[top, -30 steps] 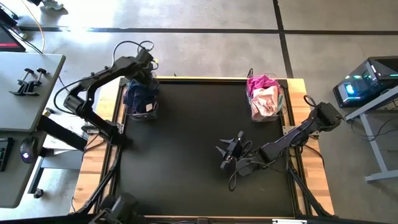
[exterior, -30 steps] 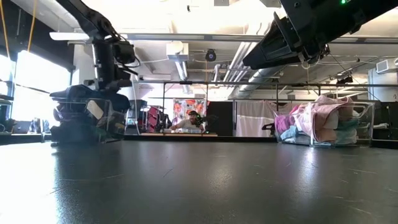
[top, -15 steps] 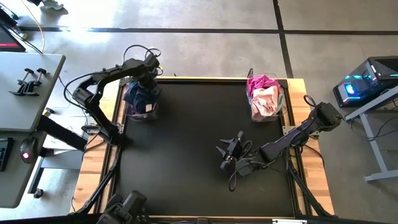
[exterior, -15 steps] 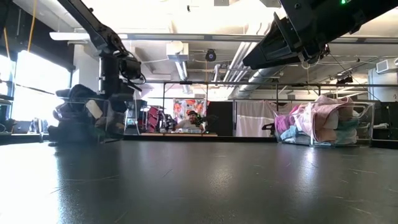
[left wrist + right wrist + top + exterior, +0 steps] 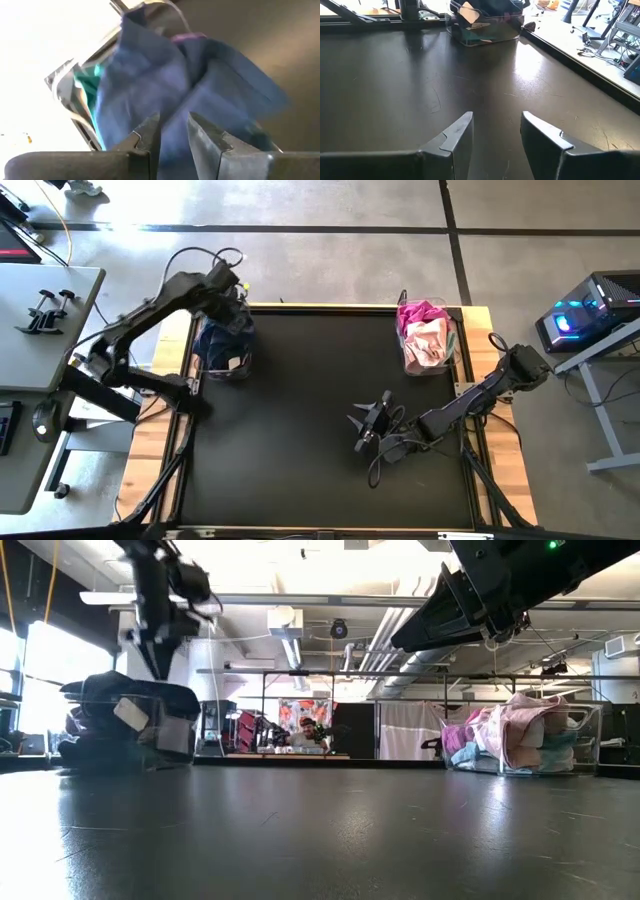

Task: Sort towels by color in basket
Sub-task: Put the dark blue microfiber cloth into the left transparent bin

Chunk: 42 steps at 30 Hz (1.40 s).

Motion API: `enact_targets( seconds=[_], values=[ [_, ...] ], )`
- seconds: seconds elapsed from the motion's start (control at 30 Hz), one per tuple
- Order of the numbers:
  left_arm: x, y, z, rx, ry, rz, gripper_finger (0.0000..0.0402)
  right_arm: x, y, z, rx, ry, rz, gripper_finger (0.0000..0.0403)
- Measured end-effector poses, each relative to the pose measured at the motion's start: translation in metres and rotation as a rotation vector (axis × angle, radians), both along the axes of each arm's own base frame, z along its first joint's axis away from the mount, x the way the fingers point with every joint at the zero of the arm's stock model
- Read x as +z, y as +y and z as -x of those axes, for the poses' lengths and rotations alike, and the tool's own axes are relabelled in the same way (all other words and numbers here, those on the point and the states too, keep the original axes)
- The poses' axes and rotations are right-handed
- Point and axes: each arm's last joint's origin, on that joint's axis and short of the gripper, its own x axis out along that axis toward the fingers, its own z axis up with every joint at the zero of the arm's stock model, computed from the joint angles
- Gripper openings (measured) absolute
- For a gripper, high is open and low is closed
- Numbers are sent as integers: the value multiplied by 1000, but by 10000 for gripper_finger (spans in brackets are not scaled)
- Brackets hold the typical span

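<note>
**Dark towel dropped, left arm still over bin**

Your left gripper hangs above the dark bin at the table's far left corner, jaws slightly parted, holding nothing. The navy towel lies just below them. Right gripper waits open mid-table. Next, seek any unsorted towel; none shows.
</note>
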Motion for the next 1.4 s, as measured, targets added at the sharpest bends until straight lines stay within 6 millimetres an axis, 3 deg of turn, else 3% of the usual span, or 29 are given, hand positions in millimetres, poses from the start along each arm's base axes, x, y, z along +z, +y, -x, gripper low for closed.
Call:
enact_targets(
  seconds=[0.07,0.17,0.3,0.43,0.57,0.77,1.1,1.27,1.4],
  values=[
    [9,-17,4,15,-24,-8,84,0,0,0,0,0,0,156],
    [6,-43,7,-5,-34,1,78,0,0,0,0,0,0,156],
    [-20,-70,11,-39,-26,34,66,0,0,0,0,0,0,156],
    [-56,-82,15,-38,-22,44,55,0,0,0,0,0,0,156],
    [-82,-83,17,-31,-4,59,47,0,0,0,0,0,0,156],
    [-83,-76,14,-35,1,54,42,0,0,0,2,3,5,156],
    [-91,-56,26,92,34,96,42,0,0,0,7,11,18,156],
    [-77,-54,24,26,33,118,47,0,0,0,7,11,21,156],
    [-49,-51,22,24,22,106,66,1,-1,0,-9,0,29,156]
  ],
)
